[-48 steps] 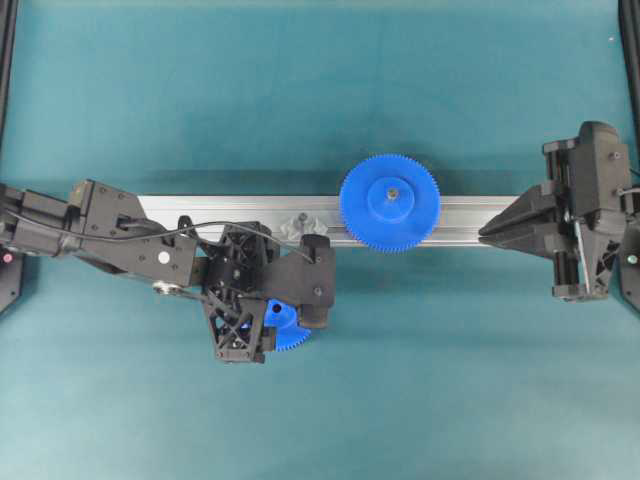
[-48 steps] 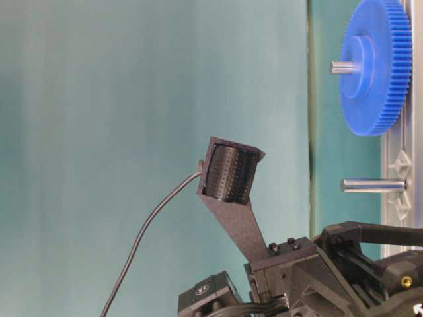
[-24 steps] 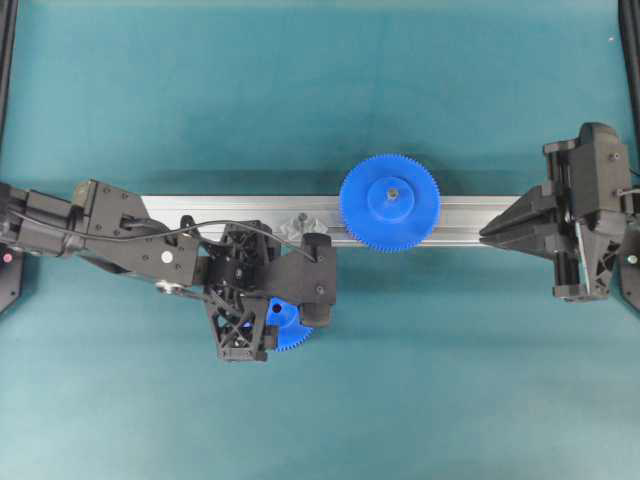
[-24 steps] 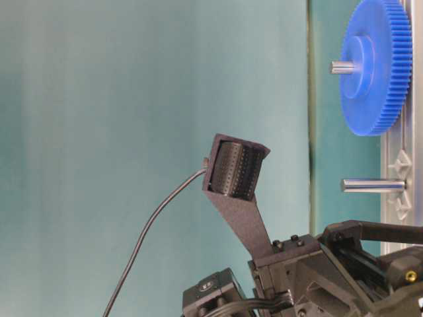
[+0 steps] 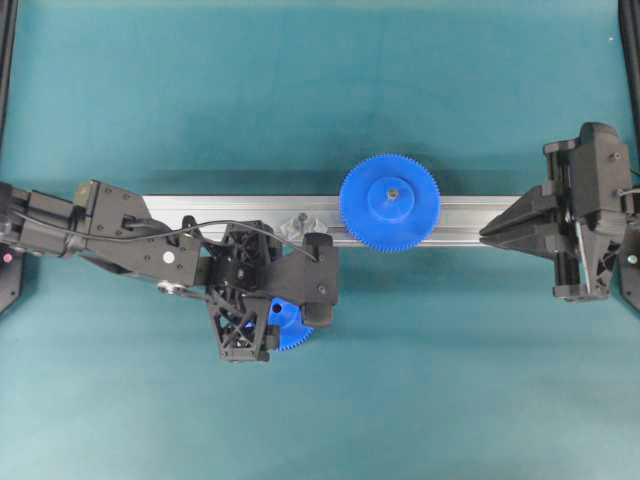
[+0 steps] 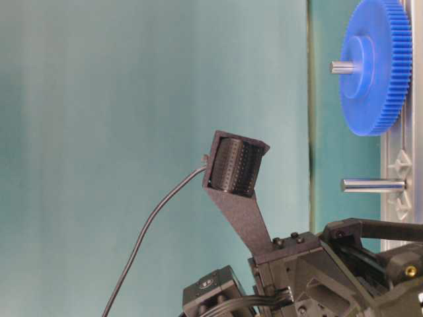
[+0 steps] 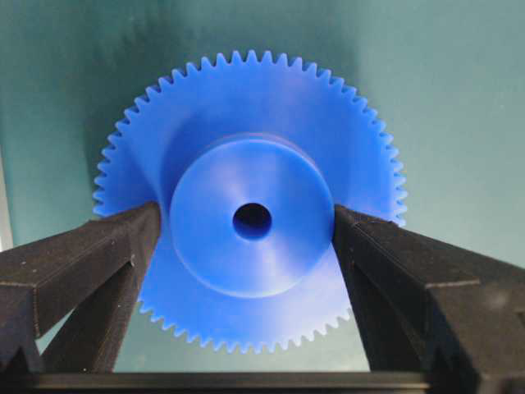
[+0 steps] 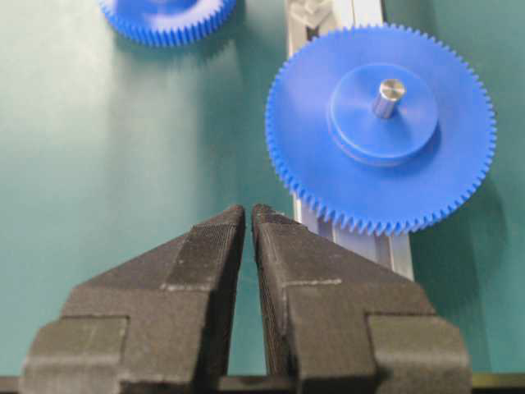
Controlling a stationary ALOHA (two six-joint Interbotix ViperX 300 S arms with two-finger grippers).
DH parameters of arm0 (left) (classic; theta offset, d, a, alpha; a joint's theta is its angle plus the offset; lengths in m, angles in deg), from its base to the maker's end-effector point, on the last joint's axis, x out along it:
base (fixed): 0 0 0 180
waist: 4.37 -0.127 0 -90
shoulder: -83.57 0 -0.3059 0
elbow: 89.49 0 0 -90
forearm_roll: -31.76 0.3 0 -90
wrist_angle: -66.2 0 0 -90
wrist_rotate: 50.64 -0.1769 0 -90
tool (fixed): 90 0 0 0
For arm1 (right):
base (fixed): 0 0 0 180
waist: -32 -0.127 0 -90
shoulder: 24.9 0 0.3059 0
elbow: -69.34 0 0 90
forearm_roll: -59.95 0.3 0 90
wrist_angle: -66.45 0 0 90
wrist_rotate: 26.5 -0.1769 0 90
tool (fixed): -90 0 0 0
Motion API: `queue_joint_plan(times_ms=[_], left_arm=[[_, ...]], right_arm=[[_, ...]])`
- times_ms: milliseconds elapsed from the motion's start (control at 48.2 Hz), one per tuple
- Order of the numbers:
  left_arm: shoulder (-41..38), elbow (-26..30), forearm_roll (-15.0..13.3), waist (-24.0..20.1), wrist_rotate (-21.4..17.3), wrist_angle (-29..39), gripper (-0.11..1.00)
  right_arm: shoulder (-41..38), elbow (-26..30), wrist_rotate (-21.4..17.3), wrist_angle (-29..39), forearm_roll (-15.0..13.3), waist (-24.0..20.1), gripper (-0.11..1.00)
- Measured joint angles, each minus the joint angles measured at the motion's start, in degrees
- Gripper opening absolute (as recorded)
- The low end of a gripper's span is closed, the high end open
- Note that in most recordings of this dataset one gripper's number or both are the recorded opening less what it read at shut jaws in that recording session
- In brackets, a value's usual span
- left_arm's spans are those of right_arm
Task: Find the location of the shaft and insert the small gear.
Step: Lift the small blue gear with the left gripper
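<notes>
The small gear (image 7: 250, 217), bright blue with a raised hub, lies flat on the teal table, half hidden under my left wrist in the overhead view (image 5: 291, 326). My left gripper (image 7: 246, 223) is open and points down over it. One finger stands on each side of the hub, close against it. The shaft (image 6: 372, 185) is a bare grey pin on the rail beside a whitish bracket (image 5: 298, 228), just beyond the left gripper. My right gripper (image 8: 248, 212) is shut on nothing, resting at the rail's right end (image 5: 487, 230).
A long aluminium rail (image 5: 470, 215) crosses the table. The wider blue gear (image 5: 389, 202) sits on its own pin at mid-rail, to the right of the shaft. Black frame posts stand at the left and right edges.
The left arm is still over the small gear, with its jaws just as wide. The right arm and both gears have not moved.
</notes>
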Motion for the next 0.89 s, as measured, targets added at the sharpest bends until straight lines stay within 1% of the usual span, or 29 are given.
queue_joint_plan(times_ms=[477,602,747,892], left_arm=[[-0.4,0.3,0.0,0.1,2.5,-0.4,0.88],[-0.4,0.1,0.1,0.1,2.8,-0.4,0.81],[-0.4,0.1,0.1,0.5,2.8,-0.2,0.65],[-0.4,0.3,0.1,0.5,2.8,0.2,0.65]], right_arm=[[0.1,-0.4,0.0,-1.1,0.0,0.0,0.18],[0.1,-0.5,0.0,-1.3,0.0,0.0,0.18],[0.4,-0.5,0.0,-1.2,0.1,0.0,0.18],[0.8,-1.0,0.0,-1.3,0.0,0.0,0.18]])
